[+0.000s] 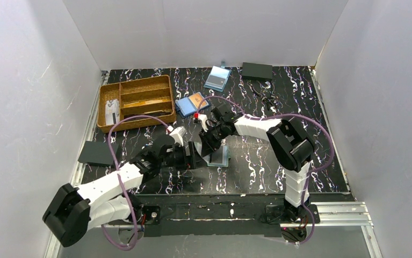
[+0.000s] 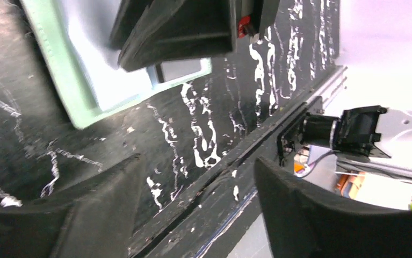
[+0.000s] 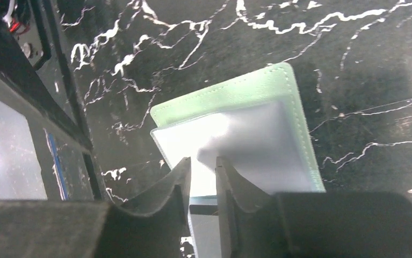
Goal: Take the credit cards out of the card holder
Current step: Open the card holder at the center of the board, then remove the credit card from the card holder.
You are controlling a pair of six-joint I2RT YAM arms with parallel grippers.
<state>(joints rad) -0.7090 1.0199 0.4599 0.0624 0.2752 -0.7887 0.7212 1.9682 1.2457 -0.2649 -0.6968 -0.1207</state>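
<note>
- The card holder (image 1: 221,157) lies flat on the black, white-veined marbled table (image 1: 257,161), near the middle, in front of both arms.
- In the right wrist view the card holder (image 3: 246,88) is a flat rectangular sleeve with rounded corners. It has a soft green border with a stitched seam, and a smooth pale panel inside the border.
- The open holder's other half, a grey panel, shows past the pale panel.
- The right gripper (image 3: 203,161) stands directly over the middle of the holder. Its black ridged fingers are drawn almost together with only a narrow slit between them. Whether they pinch a card cannot be told.
- The left gripper (image 2: 198,204) is spread wide and holds nothing. The table and its edge rail show between its matte black fingers.
- The holder (image 2: 58,70) lies just ahead of the left gripper, apart from it, with the right gripper on top.
- A woven compartment tray (image 1: 136,102) sits at the far left.
</note>
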